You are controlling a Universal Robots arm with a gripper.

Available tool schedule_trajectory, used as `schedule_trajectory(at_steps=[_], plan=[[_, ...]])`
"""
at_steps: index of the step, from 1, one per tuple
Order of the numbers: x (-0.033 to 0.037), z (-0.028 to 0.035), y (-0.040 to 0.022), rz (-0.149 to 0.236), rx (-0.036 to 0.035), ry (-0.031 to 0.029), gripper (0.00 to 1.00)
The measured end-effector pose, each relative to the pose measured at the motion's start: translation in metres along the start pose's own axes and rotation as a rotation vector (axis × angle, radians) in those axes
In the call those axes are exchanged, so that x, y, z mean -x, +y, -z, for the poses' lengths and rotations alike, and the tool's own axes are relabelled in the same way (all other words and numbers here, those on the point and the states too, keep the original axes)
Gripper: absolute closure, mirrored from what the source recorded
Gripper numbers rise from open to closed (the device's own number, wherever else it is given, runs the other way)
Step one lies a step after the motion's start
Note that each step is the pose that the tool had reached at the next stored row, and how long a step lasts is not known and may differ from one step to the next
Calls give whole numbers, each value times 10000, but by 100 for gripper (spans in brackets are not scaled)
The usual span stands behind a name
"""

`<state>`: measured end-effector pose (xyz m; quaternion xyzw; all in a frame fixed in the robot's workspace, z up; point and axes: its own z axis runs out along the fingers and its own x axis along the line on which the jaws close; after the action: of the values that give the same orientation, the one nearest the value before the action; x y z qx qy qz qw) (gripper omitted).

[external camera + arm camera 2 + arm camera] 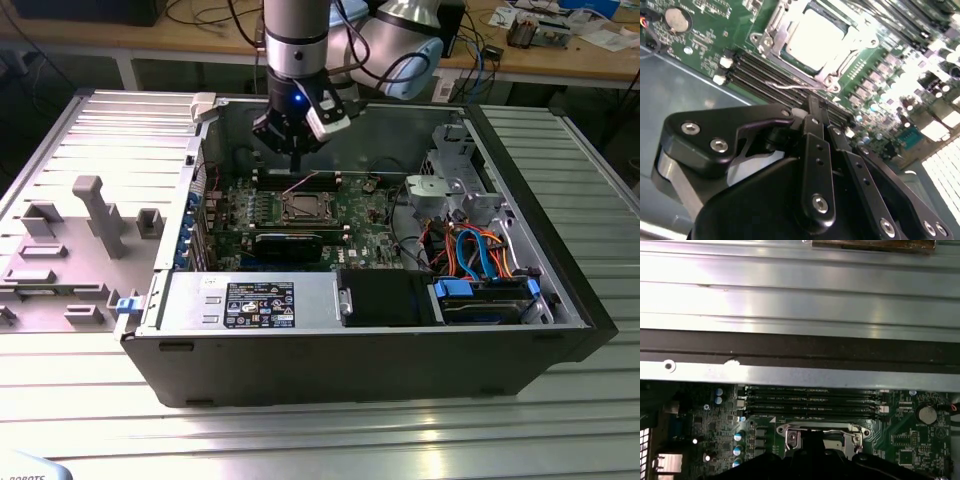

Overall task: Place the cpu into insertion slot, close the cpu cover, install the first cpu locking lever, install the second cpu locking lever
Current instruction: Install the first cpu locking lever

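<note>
While I hold the arm over the open computer case, the jaws hang just above the motherboard, and from what I see in the second wrist view their fingers are drawn together to a narrow point with nothing between them. The cpu already sits in the insertion slot, its dull silver top showing through the window of the cpu cover, which looks laid flat over it. The socket lies just ahead of and below the jaws, past the memory slots. A thin wire lever stands raised from the near corner of the socket, slanting over the memory slots, crosswise to my approach and nearest the fingertips. I judge the levers not yet latched.
</note>
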<state>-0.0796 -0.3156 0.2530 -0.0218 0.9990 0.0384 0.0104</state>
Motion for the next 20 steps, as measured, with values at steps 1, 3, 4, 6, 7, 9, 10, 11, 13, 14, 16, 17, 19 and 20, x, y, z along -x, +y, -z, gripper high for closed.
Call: schedule_trajectory(at_steps=[1, 3, 4, 6, 7, 9, 10, 11, 13, 14, 16, 17, 19, 20], plan=[[4, -15, -1, 0, 0, 1, 89], [12, -40, -4, 0, 0, 0, 89], [12, -47, -4, -1, -1, 1, 89], [12, -49, -5, -2, -3, 3, 89], [12, -49, -5, -1, -4, 3, 89], [12, -54, -5, 0, -1, 1, 89], [12, -54, -5, 0, -1, 1, 89], [12, -55, -5, 0, -1, 1, 89], [12, -56, -5, 0, -1, 1, 89], [12, -94, -8, 0, -1, 2, 89], [11, -130, -11, 0, -2, 2, 89], [11, -130, -11, 0, -1, 2, 89], [11, -131, -11, 0, -1, 1, 89], [11, -132, -11, -1, -1, 2, 89]])
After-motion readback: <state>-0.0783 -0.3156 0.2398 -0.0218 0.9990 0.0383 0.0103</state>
